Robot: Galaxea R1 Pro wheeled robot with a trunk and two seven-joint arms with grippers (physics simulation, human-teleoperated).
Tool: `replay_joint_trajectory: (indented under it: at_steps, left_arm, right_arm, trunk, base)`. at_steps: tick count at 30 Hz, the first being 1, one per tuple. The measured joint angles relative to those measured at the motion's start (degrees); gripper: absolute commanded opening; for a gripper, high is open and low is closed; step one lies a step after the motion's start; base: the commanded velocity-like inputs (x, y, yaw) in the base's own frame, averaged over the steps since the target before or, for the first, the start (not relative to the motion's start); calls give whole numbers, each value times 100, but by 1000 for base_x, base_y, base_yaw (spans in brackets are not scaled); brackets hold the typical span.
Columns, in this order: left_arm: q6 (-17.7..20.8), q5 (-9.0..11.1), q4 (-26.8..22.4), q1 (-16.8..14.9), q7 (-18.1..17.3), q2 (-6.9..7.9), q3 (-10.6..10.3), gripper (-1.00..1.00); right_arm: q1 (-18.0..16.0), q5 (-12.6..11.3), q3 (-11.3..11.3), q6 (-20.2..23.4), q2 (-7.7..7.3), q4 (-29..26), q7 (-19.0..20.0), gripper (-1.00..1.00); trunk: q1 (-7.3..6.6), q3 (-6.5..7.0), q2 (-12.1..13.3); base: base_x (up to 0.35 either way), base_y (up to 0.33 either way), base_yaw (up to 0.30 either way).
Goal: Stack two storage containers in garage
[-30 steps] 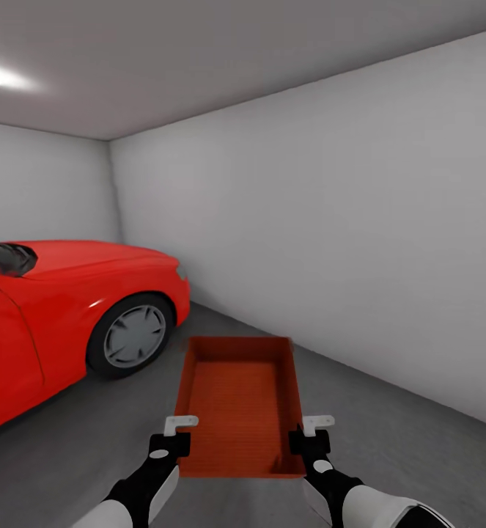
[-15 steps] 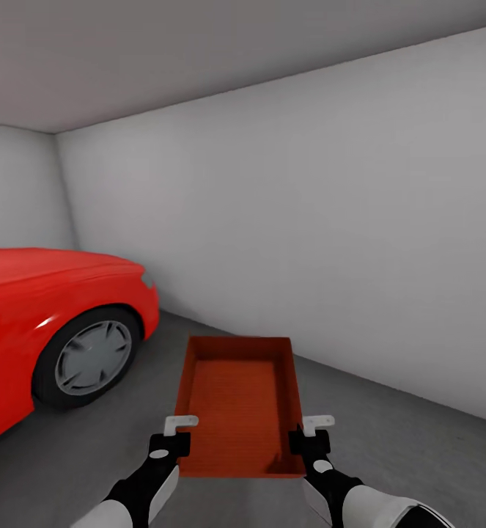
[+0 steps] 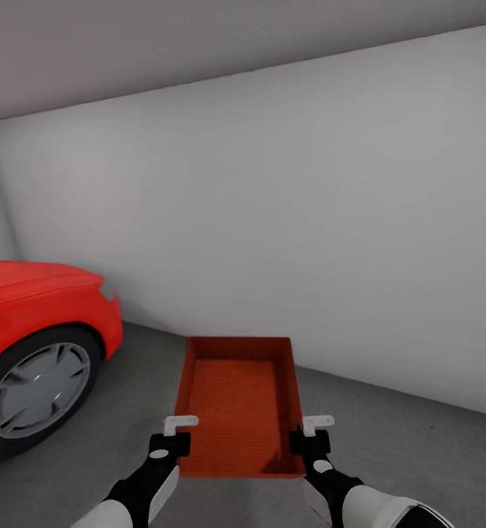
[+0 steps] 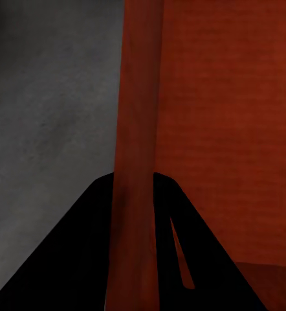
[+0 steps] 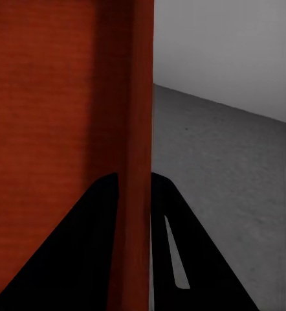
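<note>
My left end effector (image 3: 171, 434) is clenched on the left wall of the bin (image 3: 239, 400), and my right end effector (image 3: 310, 433) is clenched on the right wall. In each wrist view the thin orange wall runs straight down between my dark fingers (image 4: 78, 259), one inside and one outside. So I carry the bin (image 4: 214, 116) level in front of me, above the floor (image 3: 418, 455), its far end toward the wall (image 3: 308, 220). It is empty.

I am in the garage, with the car (image 3: 30, 345) off to my left and grey floor (image 5: 227, 168) open on my right.

The risks I see come from the grip itself. Each hold is only a pinch on a thin wall near the bin's near end, so most of its length hangs forward; a sudden stop or turn could tip the far end down or let a wall slide out. If my arms drift apart or together, the walls may flex and one side could slip. Driving on without care could also bump the bin into the wall or the car.
</note>
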Motion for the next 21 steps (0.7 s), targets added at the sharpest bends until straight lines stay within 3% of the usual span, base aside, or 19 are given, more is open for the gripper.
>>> replay_joint_trajectory:
  at_steps: [21]
  left_arm:
    - [0,6,2,1,-3,5,-5,-100]
  right_arm:
    - [-1,-10,6,-4,7,9,-3,-100]
  trunk:
    - [0,0,1]
  base:
    - [316,143,-286]
